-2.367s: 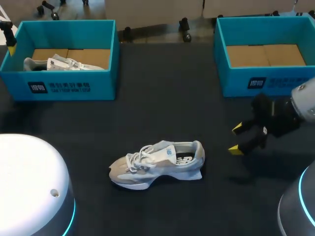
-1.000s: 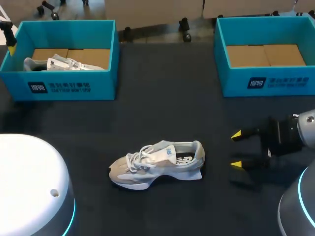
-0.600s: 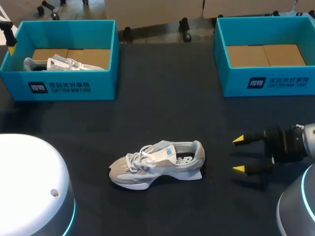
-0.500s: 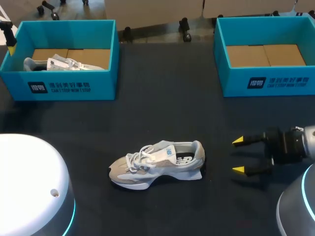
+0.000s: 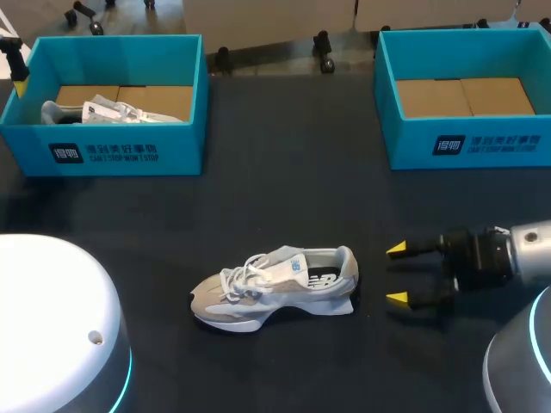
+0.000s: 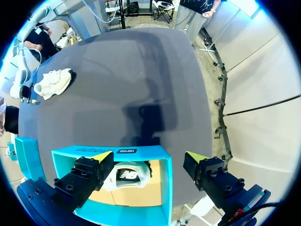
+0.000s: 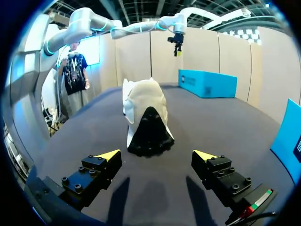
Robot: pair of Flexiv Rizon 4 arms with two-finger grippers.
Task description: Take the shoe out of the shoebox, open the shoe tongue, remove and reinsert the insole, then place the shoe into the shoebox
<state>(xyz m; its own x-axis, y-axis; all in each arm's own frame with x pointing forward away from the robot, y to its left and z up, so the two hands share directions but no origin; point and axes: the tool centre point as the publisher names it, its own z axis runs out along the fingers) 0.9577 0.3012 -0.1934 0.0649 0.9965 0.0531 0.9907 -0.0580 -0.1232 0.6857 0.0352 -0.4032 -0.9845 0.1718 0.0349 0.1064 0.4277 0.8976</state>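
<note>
Now at the tongue step — shoe (image 5: 275, 288) already out, lying on the counter (image 5: 284, 172) just ahead of the right pincer (image 5: 397, 274), heel end nearest. Wide open, holding nothing. Next — slide forward and pinch the heel softly to hold it steady.

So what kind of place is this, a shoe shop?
Most likely a robot test lab, not a shop. A silver robot arm is over a dark table beside a grey-and-white sneaker, with two open blue cardboard shoeboxes at the back.
</note>
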